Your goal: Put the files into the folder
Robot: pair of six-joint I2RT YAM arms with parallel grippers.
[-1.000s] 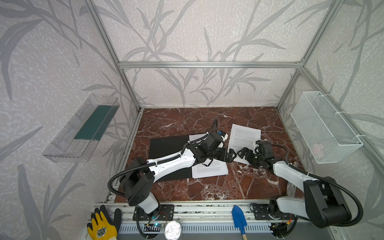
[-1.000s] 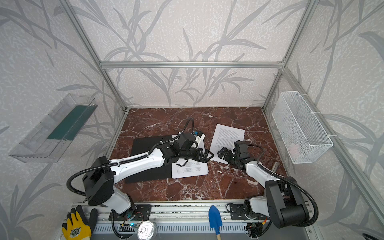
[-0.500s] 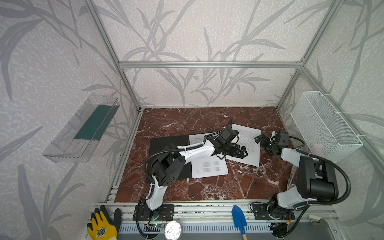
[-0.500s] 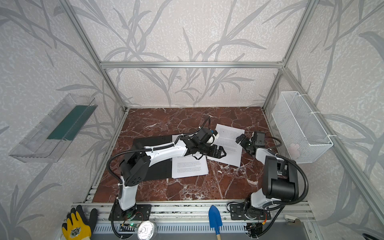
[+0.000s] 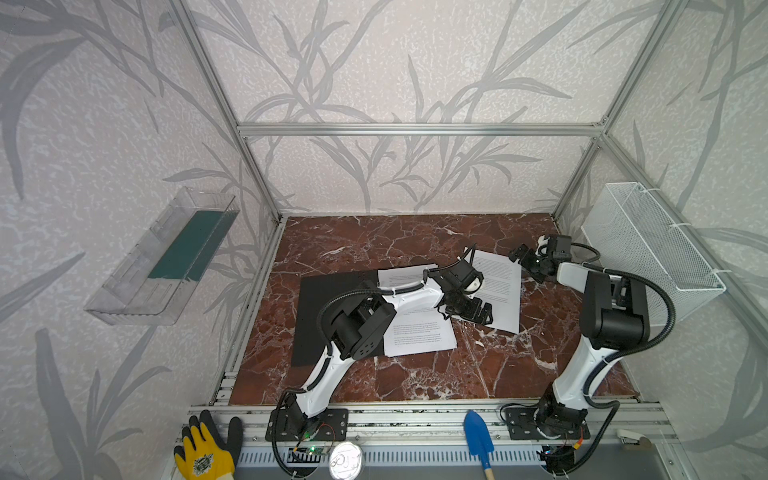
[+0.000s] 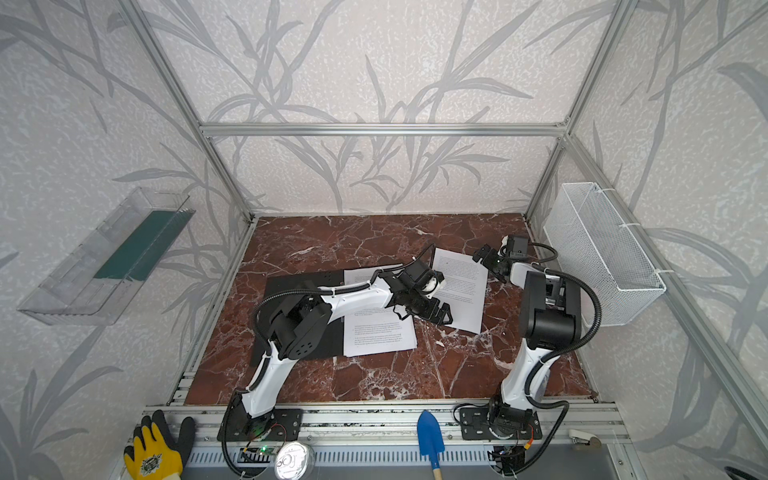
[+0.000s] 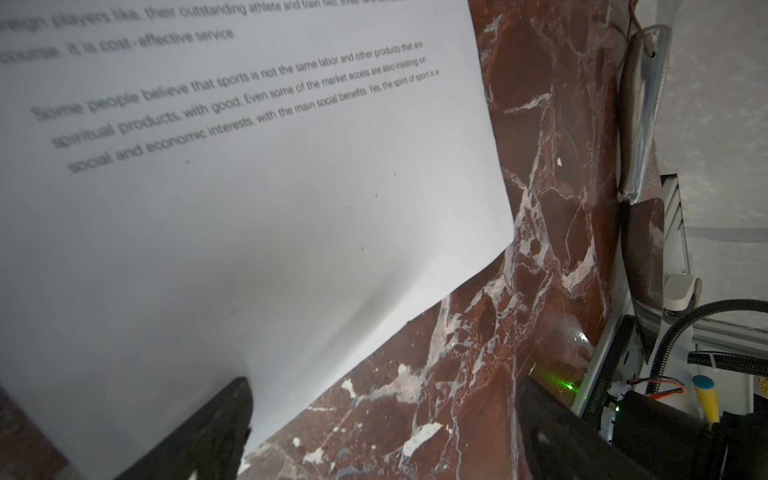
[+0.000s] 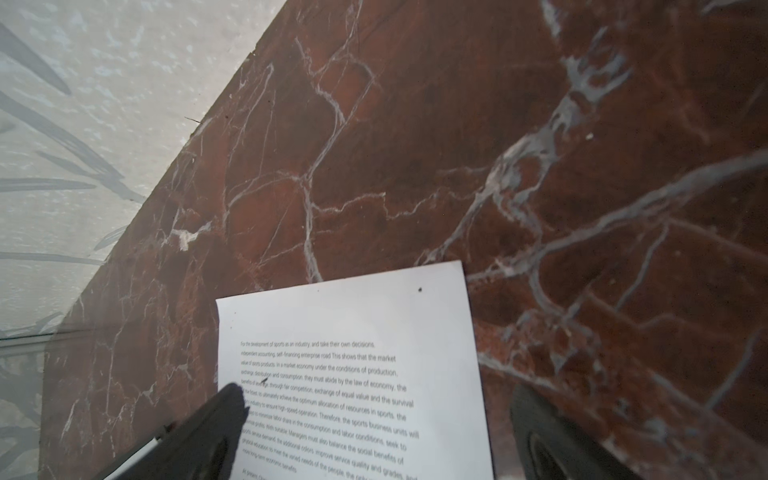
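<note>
— Where is the folder?
— The folder lies flat on the table, left of centre. My left arm crosses it and two of the files. A third sheet lies to their right.
— And the hands?
— I see the left hand spread over that sheet's near corner and the right hand spread at its far edge. Neither pinches anything.
— Anything readable?
— Only from the wrist views: "Some people believe that sports", and "For the development of sports as an industry". Neither wrist view shows the folder. On the walls are a mesh basket and a clear tray
</note>
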